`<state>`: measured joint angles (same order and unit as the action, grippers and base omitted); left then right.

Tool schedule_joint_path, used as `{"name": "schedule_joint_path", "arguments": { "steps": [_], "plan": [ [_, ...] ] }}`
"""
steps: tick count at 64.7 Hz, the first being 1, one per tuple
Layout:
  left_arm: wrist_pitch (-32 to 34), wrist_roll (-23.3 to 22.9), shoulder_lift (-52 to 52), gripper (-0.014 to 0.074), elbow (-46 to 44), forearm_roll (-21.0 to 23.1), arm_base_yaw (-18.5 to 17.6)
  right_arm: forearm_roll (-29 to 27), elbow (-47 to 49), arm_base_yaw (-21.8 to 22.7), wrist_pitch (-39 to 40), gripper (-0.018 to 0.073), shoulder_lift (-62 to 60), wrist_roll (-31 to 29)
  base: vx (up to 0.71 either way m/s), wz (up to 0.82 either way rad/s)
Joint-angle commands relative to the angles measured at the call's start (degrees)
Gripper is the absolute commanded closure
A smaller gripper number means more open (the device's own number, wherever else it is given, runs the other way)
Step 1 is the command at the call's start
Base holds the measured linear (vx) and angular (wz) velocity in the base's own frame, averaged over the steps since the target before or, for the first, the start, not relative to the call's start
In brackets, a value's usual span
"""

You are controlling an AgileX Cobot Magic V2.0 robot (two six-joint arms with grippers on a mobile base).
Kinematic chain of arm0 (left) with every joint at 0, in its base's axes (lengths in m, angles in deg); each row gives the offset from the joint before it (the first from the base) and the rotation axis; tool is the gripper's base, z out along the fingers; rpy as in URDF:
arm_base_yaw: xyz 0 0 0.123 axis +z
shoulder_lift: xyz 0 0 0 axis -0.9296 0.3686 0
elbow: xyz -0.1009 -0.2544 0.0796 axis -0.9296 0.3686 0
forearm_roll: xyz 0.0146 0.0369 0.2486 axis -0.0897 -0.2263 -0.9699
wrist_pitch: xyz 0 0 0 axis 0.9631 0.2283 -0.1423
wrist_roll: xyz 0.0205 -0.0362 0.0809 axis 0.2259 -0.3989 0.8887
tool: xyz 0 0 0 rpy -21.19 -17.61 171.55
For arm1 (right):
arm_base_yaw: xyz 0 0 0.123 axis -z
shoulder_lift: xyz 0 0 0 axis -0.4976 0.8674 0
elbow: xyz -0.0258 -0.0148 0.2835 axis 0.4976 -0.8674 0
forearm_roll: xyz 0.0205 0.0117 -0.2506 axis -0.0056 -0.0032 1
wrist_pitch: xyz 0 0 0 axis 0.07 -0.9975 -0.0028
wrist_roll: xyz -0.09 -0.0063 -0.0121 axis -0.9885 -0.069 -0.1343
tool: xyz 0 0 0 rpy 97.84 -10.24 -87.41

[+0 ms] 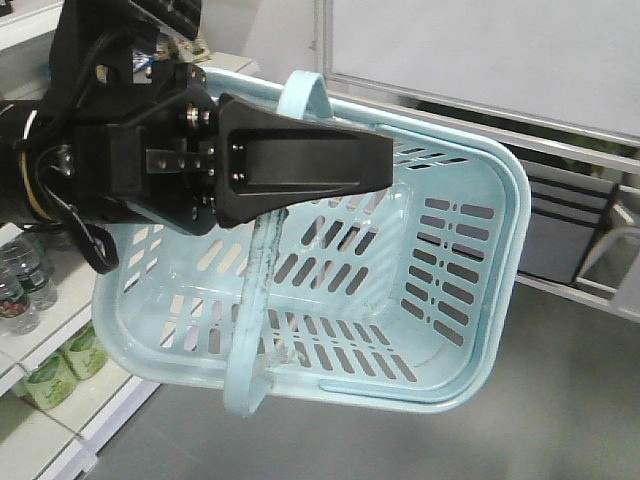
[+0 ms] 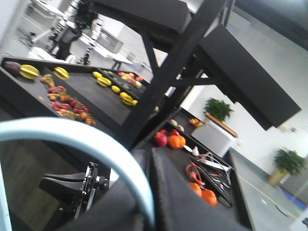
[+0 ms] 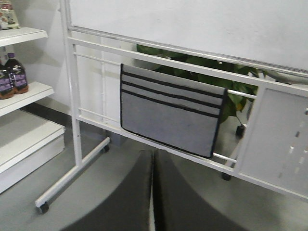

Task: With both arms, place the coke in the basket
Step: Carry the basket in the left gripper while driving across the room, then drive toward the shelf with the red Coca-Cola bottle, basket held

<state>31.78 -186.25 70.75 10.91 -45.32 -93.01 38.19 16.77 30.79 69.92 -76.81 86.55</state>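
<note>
Item: two dark bottles (image 3: 13,73), purple labels, print too small for me to read, on the shelf (image 3: 33,94) up-left of my right gripper (image 3: 153,156), whose fingers are pressed together on nothing.
Item: left gripper (image 1: 382,160), reaching level from its boxy wrist, clamped on one hoop handle (image 1: 247,370).
Item: basket (image 1: 512,270), pale blue, slotted walls, hanging tilted beneath that gripper.
</note>
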Motion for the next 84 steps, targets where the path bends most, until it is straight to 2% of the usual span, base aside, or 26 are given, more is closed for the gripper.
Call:
{"name": "schedule_joint_path", "arguments": {
  "steps": [1,84],
  "plan": [
    [9.71,0.43,-1.99,0.0602,-1.67,5.67,-0.16,0.54,-0.49,0.08,4.14,0.0564,-1.05,-0.47,0.13,0.49],
    [9.71,0.43,-1.99,0.0602,-1.67,5.67,-0.16,0.54,-0.49,0.08,4.14,0.0564,-1.05,-0.47,0.11,0.41]
  ]
}}
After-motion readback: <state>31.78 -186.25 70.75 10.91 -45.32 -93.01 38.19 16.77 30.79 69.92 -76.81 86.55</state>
